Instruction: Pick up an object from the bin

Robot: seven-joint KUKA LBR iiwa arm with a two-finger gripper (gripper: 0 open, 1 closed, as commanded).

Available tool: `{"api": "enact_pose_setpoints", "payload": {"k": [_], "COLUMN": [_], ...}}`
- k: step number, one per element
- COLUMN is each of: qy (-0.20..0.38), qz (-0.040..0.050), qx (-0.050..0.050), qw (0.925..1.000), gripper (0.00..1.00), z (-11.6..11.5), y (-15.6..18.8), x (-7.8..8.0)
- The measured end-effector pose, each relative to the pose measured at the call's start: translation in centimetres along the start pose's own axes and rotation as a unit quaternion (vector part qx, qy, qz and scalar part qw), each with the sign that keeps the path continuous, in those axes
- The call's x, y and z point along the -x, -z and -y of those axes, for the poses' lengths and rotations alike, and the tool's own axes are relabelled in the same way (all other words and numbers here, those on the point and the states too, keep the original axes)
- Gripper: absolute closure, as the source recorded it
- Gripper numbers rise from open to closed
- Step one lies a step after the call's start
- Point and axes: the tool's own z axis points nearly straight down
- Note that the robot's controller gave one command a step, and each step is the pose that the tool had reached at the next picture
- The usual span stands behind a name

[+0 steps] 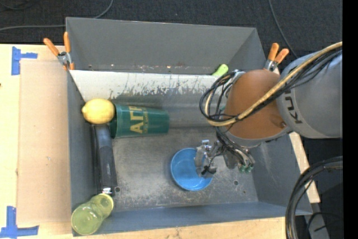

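Grey metal bin, left side: a translucent yellow-green cup in the lower-left corner, a yellow lemon by the left wall, a dark bar-shaped object lying between them, and a green cup with yellow lettering on its side, one end touching the lemon. Centre floor: a round blue dish, with the gripper at its right rim; whether its jaws stand apart or together cannot be told. Far right: a yellow-green stub beside the arm's cables.
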Motion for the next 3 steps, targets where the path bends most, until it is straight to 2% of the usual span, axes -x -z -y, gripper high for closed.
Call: {"api": "enact_pose_setpoints", "payload": {"k": [1,2,3], "qy": [-0.023,-0.023,0.053], "qz": [0.0066,0.0060,0.0053], "qx": [-0.001,-0.001,-0.001], "qw": [0.9997,0.9997,0.9986], "gripper": [0.00,0.00,0.00], "z": [-2.4,-2.3,1.2], "y": [0.2,0.2,-4.1], "x": [4.1,4.1,2.0]}}
